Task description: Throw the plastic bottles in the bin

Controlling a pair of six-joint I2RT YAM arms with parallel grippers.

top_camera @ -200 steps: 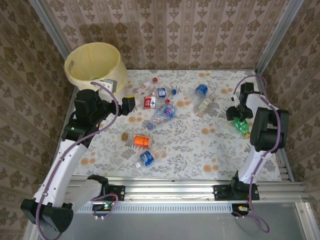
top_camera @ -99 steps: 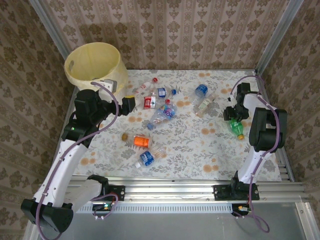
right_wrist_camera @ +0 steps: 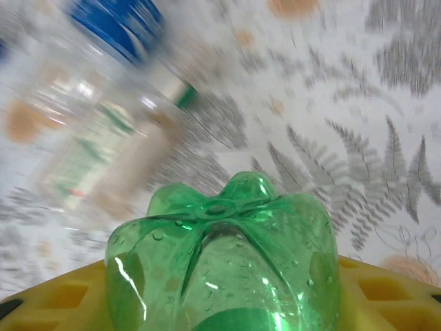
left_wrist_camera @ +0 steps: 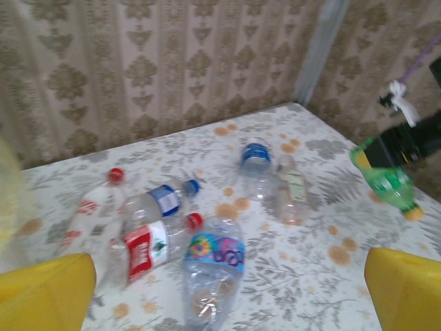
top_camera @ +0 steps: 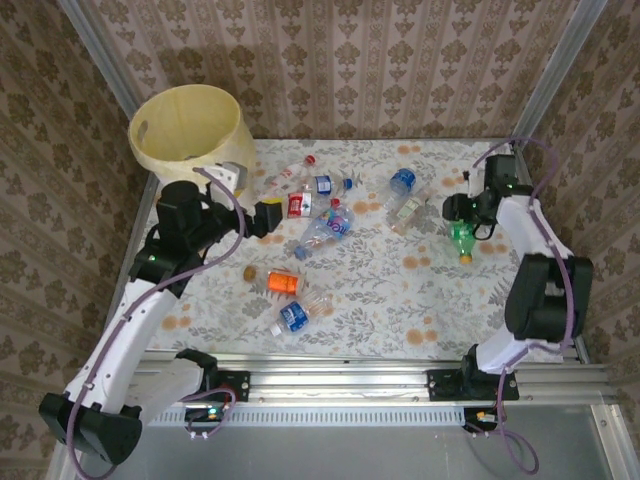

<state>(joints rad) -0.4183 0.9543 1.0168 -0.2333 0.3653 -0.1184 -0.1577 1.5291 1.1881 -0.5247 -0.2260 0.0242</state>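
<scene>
Bin (top_camera: 187, 125) sits in the far left corner. Left gripper (top_camera: 268, 218) hovers by the loose bottles (top_camera: 318, 222), jaws wide apart; we guess it is coming to take the green bottle from the right gripper. At right, right gripper (top_camera: 462, 222) is clamped on the green bottle (top_camera: 461, 240) near its base, lifted for carrying. The long axis runs far-to-near, orange cap (top_camera: 465, 258) toward the arm bases.

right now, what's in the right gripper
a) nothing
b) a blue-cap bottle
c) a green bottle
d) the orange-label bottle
c: the base of the green bottle sits clamped between the yellow pads of the right gripper.
</scene>
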